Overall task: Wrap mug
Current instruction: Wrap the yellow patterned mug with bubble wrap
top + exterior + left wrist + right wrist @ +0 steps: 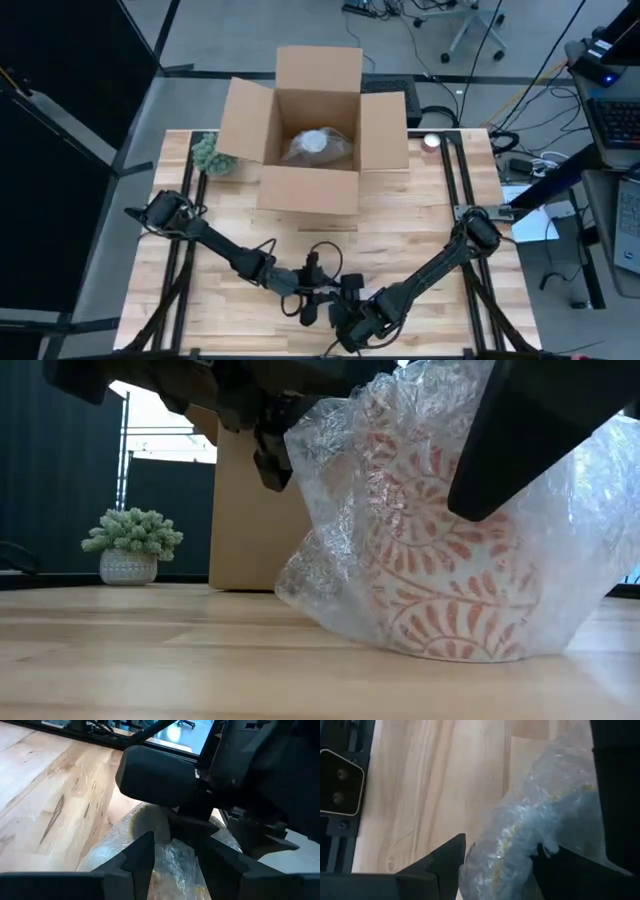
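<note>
I have both arms down at the near edge of the pale wooden table (420, 220), working on the white ceramic mug with the red-orange leaf pattern (440, 600), which stands on the tabletop close to the low camera, half swathed in a sheet of clear bubble wrap (340, 550). My left gripper (172, 852) has its fingers parted only a little, with a fold of that wrap running up between them; I judge it is pinching the wrap, not the mug itself. My right gripper (497, 855) also straddles crumpled wrap, its fingers set wider, though I cannot tell whether they press on it. As I read it, the job is partway: the wrap covers the mug's upper part and sides loosely, but it billows, the lower edge looks untucked, and the pattern shows plainly through. Tightening and closing remain. Behind stands an open brown cardboard box (315, 130) already holding one wrapped bundle (320, 146), and a small potted succulent (131, 543) sits off to one side.
</note>
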Motion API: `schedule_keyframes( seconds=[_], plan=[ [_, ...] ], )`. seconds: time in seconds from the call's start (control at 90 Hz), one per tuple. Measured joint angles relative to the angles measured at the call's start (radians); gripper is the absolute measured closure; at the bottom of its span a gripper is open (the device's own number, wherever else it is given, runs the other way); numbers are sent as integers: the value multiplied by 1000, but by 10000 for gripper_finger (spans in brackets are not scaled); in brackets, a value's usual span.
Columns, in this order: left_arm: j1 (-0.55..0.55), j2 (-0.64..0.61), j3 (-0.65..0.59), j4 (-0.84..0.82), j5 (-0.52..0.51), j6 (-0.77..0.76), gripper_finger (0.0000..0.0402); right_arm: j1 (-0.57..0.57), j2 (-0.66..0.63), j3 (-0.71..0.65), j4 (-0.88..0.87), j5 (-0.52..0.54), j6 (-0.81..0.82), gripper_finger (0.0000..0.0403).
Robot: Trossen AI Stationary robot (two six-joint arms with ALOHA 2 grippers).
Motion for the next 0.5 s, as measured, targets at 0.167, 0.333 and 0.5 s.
schedule_keyframes(
  seconds=[0.167, 0.333, 0.5],
  plan=[
    [-14, -84, -5, -73, 22, 12, 263, 1, -2, -4, 13, 1, -9, 204],
    [-34, -203, -2, -203, 28, 15, 263, 1, -2, -5, 11, 4, -9, 204],
    [-48, -276, 1, -443, -58, 20, 263, 1, -1, -5, 11, 4, -9, 204]
  ],
)
